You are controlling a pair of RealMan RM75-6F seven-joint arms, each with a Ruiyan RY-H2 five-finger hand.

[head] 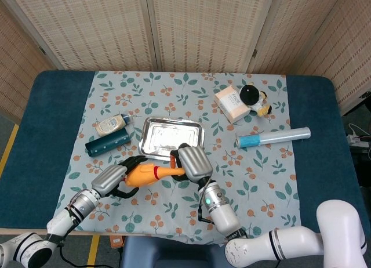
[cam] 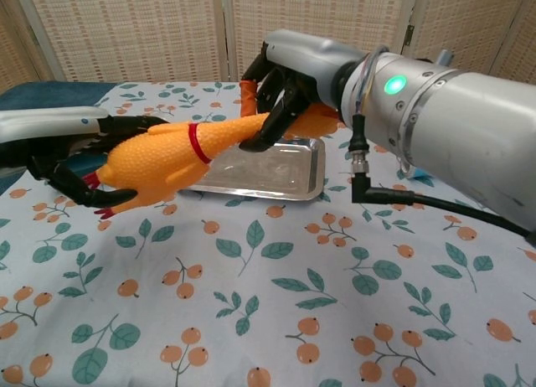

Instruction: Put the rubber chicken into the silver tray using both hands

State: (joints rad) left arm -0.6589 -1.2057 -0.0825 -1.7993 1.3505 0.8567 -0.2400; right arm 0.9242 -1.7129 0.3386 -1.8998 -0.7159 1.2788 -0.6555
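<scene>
The orange rubber chicken (cam: 159, 158) with a red band hangs in the air in front of the silver tray (cam: 295, 176), lying roughly level, its foot end sagging to the left. My right hand (cam: 280, 90) grips its head end over the tray's near edge. My left hand (cam: 63, 148) sits at the foot end with its fingers spread above and below the chicken, loosely around it and not clamped on. From the head view, the chicken (head: 145, 174) lies between the left hand (head: 113, 179) and the right hand (head: 193, 162), just short of the tray (head: 171, 134).
On the leaf-print cloth, a small bottle (head: 111, 124) and a dark blue tube (head: 108, 144) lie left of the tray. A box (head: 230, 104), a black-and-white toy (head: 254, 98) and a blue-and-clear roll (head: 272, 137) lie to the right.
</scene>
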